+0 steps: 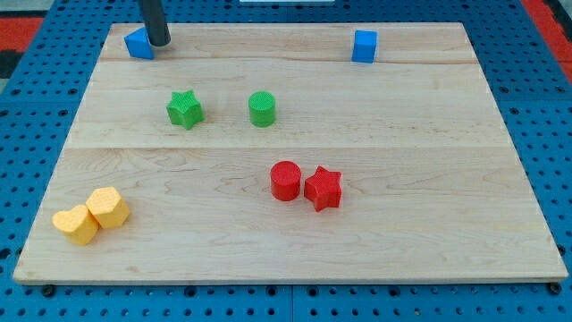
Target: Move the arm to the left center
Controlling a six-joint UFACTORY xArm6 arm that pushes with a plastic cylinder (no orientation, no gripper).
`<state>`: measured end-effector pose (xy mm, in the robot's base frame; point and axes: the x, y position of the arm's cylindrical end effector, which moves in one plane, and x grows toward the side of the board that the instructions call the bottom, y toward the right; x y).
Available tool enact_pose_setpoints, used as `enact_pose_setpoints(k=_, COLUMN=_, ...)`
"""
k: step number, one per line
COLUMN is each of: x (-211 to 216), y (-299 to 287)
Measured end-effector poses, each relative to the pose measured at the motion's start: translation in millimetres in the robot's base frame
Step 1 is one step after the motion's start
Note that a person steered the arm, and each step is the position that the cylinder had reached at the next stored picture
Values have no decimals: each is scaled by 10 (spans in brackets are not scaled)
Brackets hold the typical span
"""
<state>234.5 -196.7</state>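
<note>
My dark rod comes down at the view's top left and my tip (158, 41) rests on the wooden board (295, 241), touching or nearly touching the right side of a blue block (138, 44) at the top left corner. A blue cube (364, 46) stands at the top right. A green star (185, 109) and a green cylinder (262, 109) sit below my tip, left of centre. A red cylinder (286, 181) and a red star (323, 188) touch each other near the centre. Two yellow blocks (108, 207) (76, 224) touch at the bottom left.
The board lies on a blue pegboard surface (36, 134) that surrounds it on all sides. A red strip (22, 20) shows at the view's top left corner.
</note>
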Motion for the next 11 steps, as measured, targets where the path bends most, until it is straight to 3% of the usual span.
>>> enact_pose_setpoints(k=1, x=111, y=102)
enact_pose_setpoints(k=3, x=446, y=1171)
enact_pose_setpoints(k=5, x=758, y=446)
enact_pose_setpoints(k=7, x=966, y=109)
enact_pose_setpoints(k=11, x=2156, y=-746)
